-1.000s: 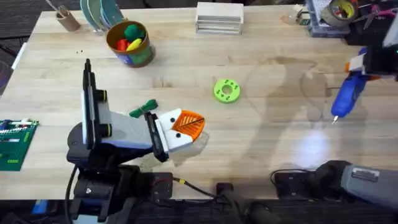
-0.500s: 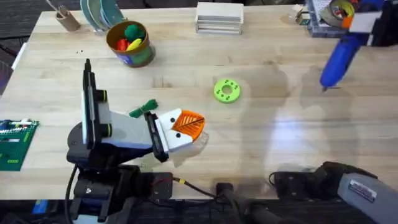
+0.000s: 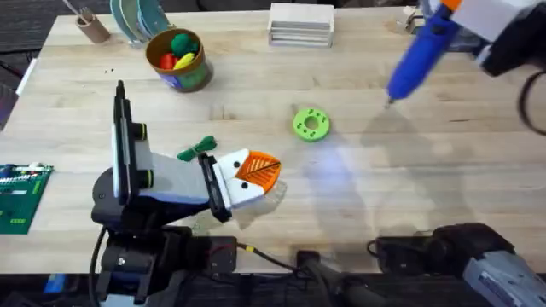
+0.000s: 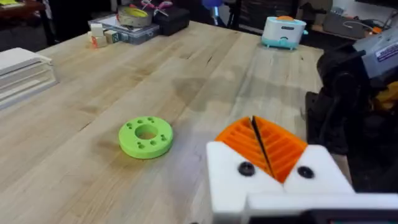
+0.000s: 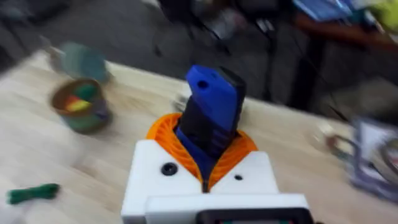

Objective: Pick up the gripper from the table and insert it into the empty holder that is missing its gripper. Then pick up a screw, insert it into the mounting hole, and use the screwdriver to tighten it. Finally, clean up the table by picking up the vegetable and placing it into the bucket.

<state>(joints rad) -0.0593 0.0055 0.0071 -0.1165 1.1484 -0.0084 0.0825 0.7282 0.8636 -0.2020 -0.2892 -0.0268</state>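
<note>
Right gripper clamps the screwdriver, its orange ribbed pads closed around the thick blue handle, and carries the tool tilted above the far right of the table, the short metal bit pointing down toward the middle. Left gripper rests low near the front edge, its two orange pads pressed together with nothing between them; both of its white blocks carry orange tips, and a dark screw head shows in each block in the left wrist view. The vegetable, a dark green knobbly strip, lies on the wood just beside the left arm. The bucket stands well apart at the far left, a round can with a yellow lining, already holding bright toy pieces.

Judging by the layout, the tightening step is in hand. Doing it well likely means bringing the bit down squarely over the screw head on the white block, keeping the tool's axis in line with the hole, and pressing only lightly so the smooth plastic block does not shift under the load. A lime-green disc with a ring of small holes sits between tool and target and should be cleared from above. Pale planked wood, matte and slightly glossy under the lamp, gives little grip to loose parts.
</note>
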